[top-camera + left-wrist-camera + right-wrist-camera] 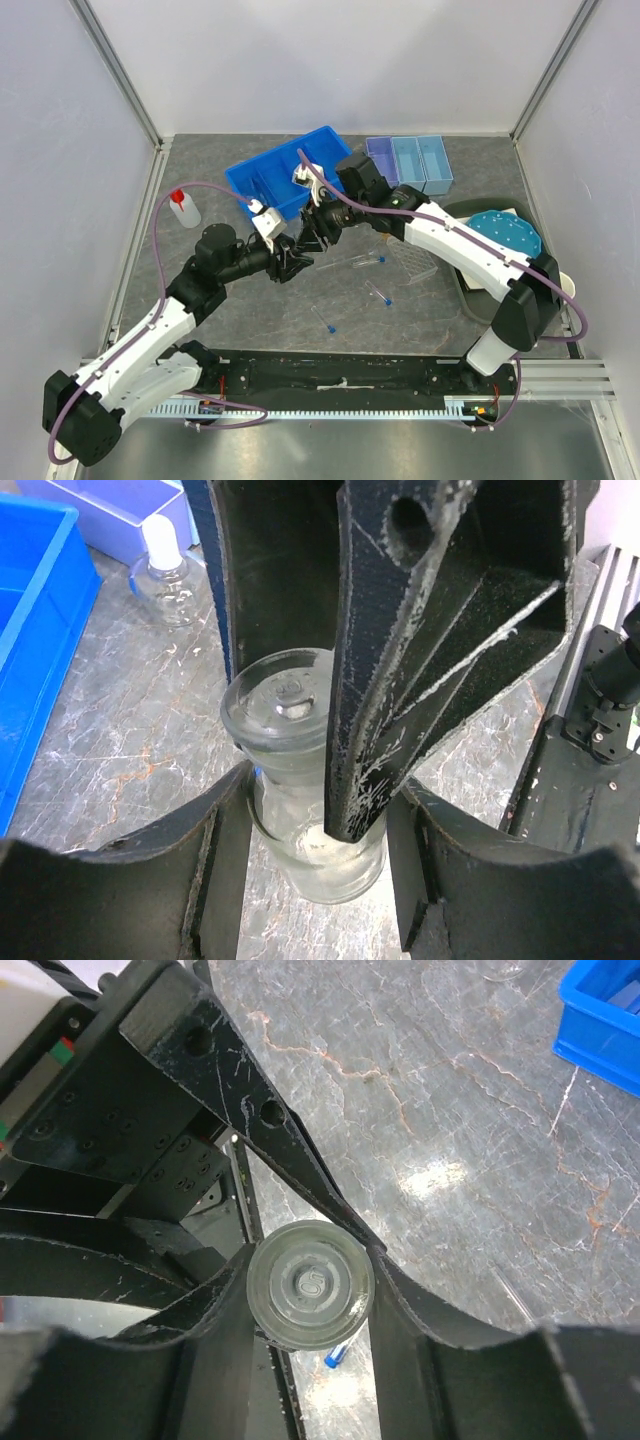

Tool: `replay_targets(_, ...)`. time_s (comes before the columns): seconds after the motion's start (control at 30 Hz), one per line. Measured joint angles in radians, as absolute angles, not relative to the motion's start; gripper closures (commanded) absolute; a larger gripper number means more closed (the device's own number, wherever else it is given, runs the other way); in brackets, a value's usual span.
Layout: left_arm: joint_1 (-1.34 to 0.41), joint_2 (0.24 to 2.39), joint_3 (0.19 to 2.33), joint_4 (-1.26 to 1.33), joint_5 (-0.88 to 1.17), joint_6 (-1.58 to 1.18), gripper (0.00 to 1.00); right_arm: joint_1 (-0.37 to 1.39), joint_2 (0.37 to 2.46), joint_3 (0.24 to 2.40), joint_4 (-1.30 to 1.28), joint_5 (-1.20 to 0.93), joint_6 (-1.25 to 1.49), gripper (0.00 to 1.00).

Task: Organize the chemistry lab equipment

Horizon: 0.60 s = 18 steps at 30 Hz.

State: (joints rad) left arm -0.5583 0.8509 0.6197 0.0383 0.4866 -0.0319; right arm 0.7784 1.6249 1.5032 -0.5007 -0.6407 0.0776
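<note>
Grey marble table [240, 300], both arms meet mid-table.
Blue bin [262, 180] at the back, three small lilac/light-blue trays [410, 160] beside it on the right.
Teal dotted plate [510, 235] at the right edge, clear tube rack [418, 262] just left of it.
Red-capped squeeze bottle [183, 208] stands upright at back left, well apart from the rest.
Left gripper [295, 255] [315, 830] is clamped on the body of a clear glass bottle [290, 870], upright, centre of the table. Its base is clear of the surface.
Right gripper [318, 230] [308, 1280] comes from above, both fingers pressed against the bottle's round glass stopper [310, 1285] [280, 695].
Small white-topped flask [168, 580] stands near the lilac tray.
Three blue-capped test tubes [323, 320] [378, 293] lie loose in front of the grippers.
</note>
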Motion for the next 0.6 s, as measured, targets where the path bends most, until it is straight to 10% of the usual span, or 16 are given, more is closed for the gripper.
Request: replay_targets(0.6,-0.554,1.033,0.492,0.185,0.381,-0.025,0.78,0.780,1.789,1.470,-0.445,-0.584,0.002,0.73)
